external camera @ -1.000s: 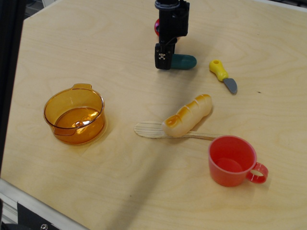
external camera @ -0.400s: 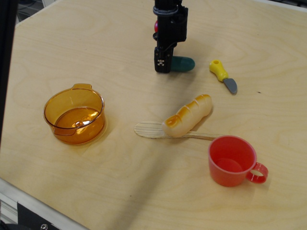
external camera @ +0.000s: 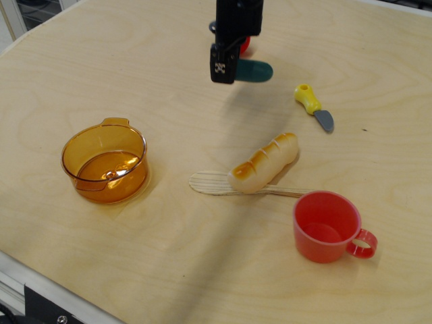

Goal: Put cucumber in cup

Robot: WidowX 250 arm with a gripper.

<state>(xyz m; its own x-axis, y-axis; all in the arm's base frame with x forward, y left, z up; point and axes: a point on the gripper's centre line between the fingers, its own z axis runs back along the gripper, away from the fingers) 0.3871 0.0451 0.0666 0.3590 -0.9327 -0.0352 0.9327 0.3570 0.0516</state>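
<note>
Gripper (external camera: 225, 66) at top centre, jaws clamped on cucumber (external camera: 255, 71). Cucumber horizontal, its teal end sticking out to right of jaws, lifted clear of tabletop (external camera: 169, 263). Cup (external camera: 328, 227) upright at lower right, well apart from cucumber, handle pointing right. Bread (external camera: 263, 163) lies between them; knife (external camera: 313, 107) right of cucumber; pot (external camera: 104, 161) at left.

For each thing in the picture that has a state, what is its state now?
pincer: shut on the cucumber
cucumber: held at one end, level, seems lifted off the table
cup: upright, empty, handle to the right
pot: upright, empty
bread: lying across the wooden spoon
spoon: flat on the table, partly under the bread
knife: lying on the table, untouched
</note>
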